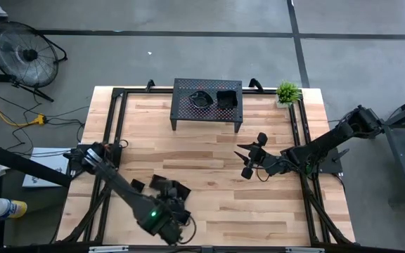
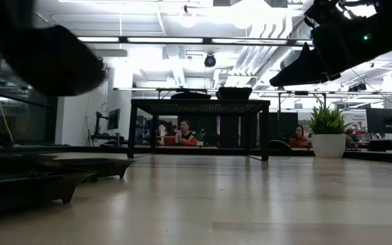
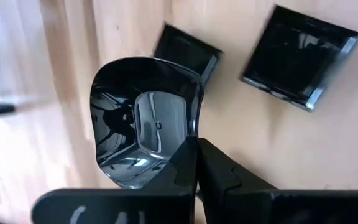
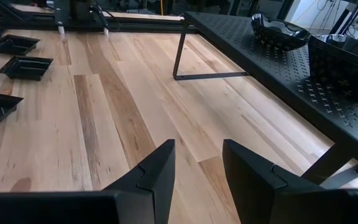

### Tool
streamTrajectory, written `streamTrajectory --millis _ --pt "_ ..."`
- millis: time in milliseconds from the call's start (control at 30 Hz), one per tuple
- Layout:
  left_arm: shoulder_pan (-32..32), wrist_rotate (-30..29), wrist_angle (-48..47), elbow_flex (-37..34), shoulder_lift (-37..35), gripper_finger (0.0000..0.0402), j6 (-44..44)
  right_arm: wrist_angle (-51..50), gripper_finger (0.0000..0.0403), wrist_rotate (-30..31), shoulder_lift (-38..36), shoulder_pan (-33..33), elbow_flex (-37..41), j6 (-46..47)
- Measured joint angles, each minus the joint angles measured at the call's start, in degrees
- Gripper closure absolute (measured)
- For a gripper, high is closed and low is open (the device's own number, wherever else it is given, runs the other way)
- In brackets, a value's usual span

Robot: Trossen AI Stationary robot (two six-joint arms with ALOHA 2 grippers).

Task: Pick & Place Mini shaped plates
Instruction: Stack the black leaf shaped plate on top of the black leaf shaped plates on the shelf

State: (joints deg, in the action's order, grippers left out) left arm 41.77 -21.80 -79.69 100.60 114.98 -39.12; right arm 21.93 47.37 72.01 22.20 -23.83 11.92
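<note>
Several mini shaped plates, glossy and black, lie on the wooden table near its front left (image 1: 166, 188); two square ones (image 3: 300, 56) (image 3: 185, 50) show below my left gripper. My left gripper (image 3: 196, 146) is near the table's front edge (image 1: 176, 219), shut on a rounded plate (image 3: 145, 118). Two more plates (image 1: 200, 98) (image 1: 227, 98) rest on the black perforated rack (image 1: 207, 112) at the far side. My right gripper (image 1: 248, 158) hovers open right of the table's middle, nothing between its fingers (image 4: 194, 180). My left gripper pinches the rounded plate by its rim (image 3: 188, 134), at one side, between its two shut fingers. The fingers come from above, slanting down. The plate is lifted clear of the table, its hollow side facing the wrist camera.
A small potted plant (image 1: 287, 92) stands at the far right corner beside the rack. Black frame rails (image 1: 114, 126) run along the table's left and right sides. Bare wood lies between the rack and the front plates (image 1: 209, 161).
</note>
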Motion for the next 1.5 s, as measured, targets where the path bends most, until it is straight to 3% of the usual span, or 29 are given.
streamTrajectory --millis 367,800,1067,1500 --pt "-8.63 -7.77 0.27 -0.07 -0.79 0.0401 9.67 -0.26 0.0273 0.00 0.00 0.00 0.00 0.02" --pt "-17.64 -17.45 0.59 -0.07 -10.59 0.0401 18.78 -0.36 0.0273 -0.01 0.00 -0.01 0.00 0.02" --pt "-27.63 -17.83 5.78 -0.04 -15.18 0.0401 23.45 -0.36 0.0273 -0.02 0.00 0.00 0.00 0.02" --pt "-42.59 -11.62 19.36 -0.07 -14.84 0.0401 38.09 -0.48 0.0273 -0.02 0.00 0.00 0.00 0.02"
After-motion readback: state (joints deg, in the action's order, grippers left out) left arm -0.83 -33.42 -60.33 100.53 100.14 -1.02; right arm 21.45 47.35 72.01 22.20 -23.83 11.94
